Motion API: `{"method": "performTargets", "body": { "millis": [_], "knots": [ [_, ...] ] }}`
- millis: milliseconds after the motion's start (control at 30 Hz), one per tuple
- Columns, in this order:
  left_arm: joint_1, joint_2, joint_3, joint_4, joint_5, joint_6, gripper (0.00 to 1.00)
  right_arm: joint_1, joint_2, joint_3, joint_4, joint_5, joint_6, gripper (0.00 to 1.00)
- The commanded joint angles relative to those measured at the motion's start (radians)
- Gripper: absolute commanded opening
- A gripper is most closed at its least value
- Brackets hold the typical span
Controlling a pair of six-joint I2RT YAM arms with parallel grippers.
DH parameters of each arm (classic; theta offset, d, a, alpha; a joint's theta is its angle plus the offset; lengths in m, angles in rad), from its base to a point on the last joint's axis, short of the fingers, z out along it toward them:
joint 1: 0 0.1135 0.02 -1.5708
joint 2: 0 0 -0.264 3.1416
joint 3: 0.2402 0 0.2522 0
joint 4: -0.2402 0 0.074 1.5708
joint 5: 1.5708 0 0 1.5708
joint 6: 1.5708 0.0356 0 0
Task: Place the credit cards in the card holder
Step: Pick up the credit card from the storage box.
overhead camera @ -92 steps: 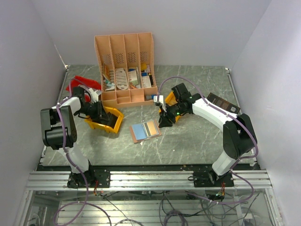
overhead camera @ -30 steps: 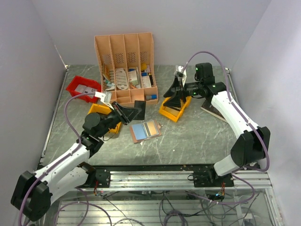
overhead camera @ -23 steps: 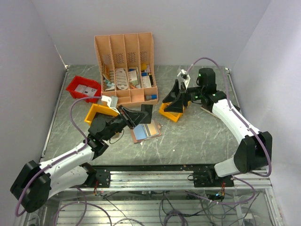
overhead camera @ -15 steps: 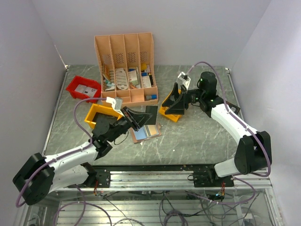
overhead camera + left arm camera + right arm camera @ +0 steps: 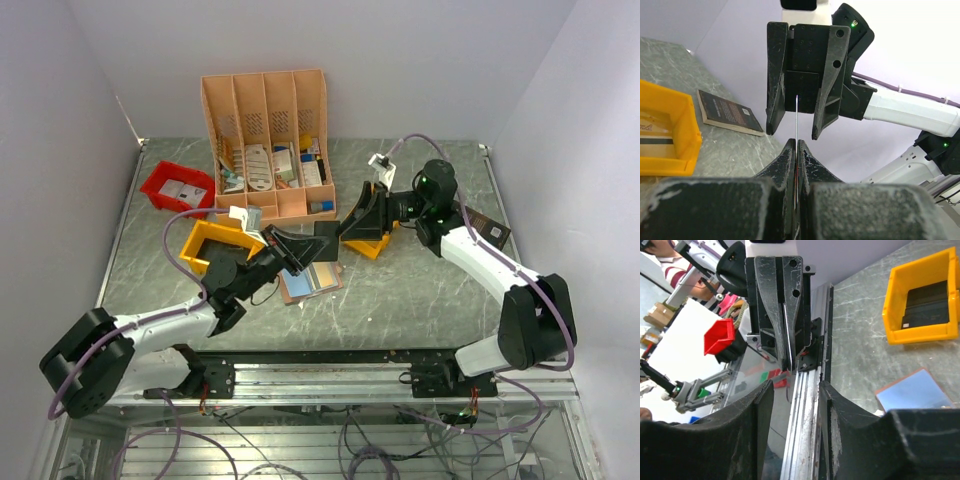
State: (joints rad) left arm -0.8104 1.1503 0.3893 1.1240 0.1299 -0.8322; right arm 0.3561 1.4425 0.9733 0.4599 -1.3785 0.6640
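Left claw (image 5: 796, 144): closed on one card (image 5: 796, 117), held edge-on and clear of the table (image 5: 420, 290). The card projects from the tips toward the right claw (image 5: 796, 387).

Right claw: open, one jaw on either side of the card's free end. The wrist views show no contact.

The claws face tip to tip above table centre.

Holder (image 5: 310, 278): lies open and flat on the table, just at 6 o'clock of the meeting point. It shows a blue panel and a tan panel.

One yellow bin (image 5: 372, 243) sits at 2 o'clock of the holder, partly hidden by the right claw; another (image 5: 205, 245) sits at 9 o'clock. Organiser (image 5: 265, 140) at 12 o'clock. Book (image 5: 485, 228) at 3 o'clock, near the table edge.
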Motion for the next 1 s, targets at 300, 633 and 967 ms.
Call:
{"method": "performTargets", "body": {
  "millis": [300, 633, 967],
  "knots": [
    [-0.019, 0.023, -0.01, 0.095, -0.044, 0.005, 0.07, 0.039, 0.029, -0.003, 0.21, 0.027, 0.198, 0.22],
    [-0.019, 0.033, -0.017, 0.096, -0.043, 0.01, 0.07, 0.053, 0.048, -0.002, 0.206, 0.01, 0.194, 0.0],
    [-0.019, -0.24, -0.11, -0.314, -0.19, 0.105, 0.44, 0.019, 0.059, 0.002, -0.088, 0.019, -0.094, 0.0]
  ]
}}
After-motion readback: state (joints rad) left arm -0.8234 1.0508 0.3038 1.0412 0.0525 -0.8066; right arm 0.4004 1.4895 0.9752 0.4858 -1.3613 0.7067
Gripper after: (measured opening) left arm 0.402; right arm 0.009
